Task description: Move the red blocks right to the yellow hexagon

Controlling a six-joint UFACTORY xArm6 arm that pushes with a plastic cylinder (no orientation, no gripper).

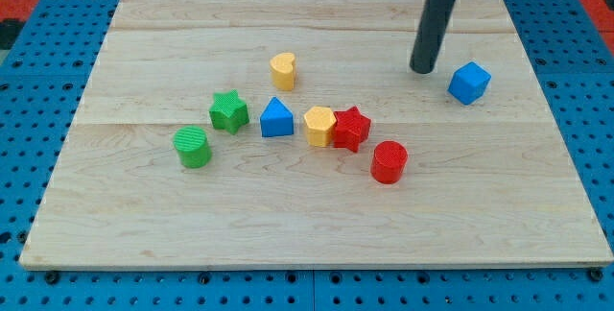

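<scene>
The yellow hexagon (319,126) sits near the board's middle. The red star (351,129) touches its right side. The red cylinder (389,162) stands a little below and right of the star, apart from it. My tip (422,68) is at the view's upper right, well above and right of the red blocks, and left of the blue cube (469,83). It touches no block.
A yellow heart-shaped block (282,70) stands above the hexagon. A blue triangular block (276,118), a green star (228,111) and a green cylinder (193,147) lie to the hexagon's left. The wooden board (144,225) lies on a blue perforated base.
</scene>
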